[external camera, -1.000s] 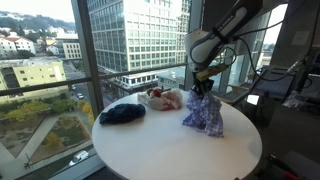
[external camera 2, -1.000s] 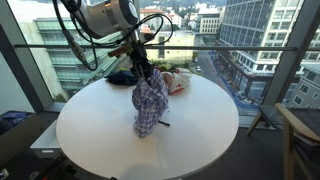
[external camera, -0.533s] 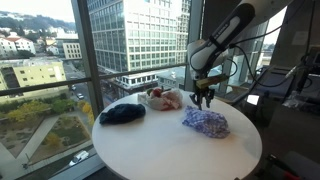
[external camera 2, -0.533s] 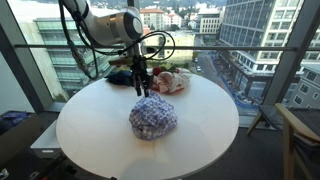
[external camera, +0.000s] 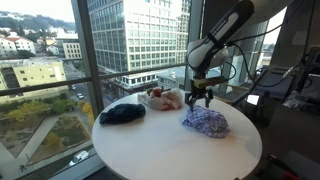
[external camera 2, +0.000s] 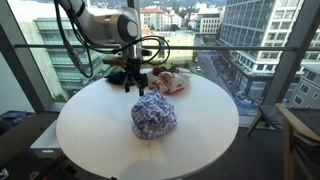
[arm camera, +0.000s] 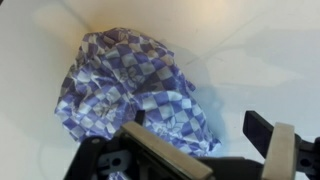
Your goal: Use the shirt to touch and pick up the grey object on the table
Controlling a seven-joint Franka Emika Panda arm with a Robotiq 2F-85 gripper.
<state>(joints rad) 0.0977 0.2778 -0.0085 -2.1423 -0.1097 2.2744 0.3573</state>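
Shirt [external camera 2: 153, 117] now released, heaped on table [external camera 2: 90, 130]. Hand [external camera 2: 133, 89] open, empty, hovering above it. Grey object unseen, probably underneath.

No lettering, label, brand or number can be read in any view. The shirt [arm camera: 135, 90] at the centre of the wrist view shows only a blue-and-white check. The buildings [external camera: 135, 35] in the upper part of both exterior views are too small and blurred for any sign to be made out.
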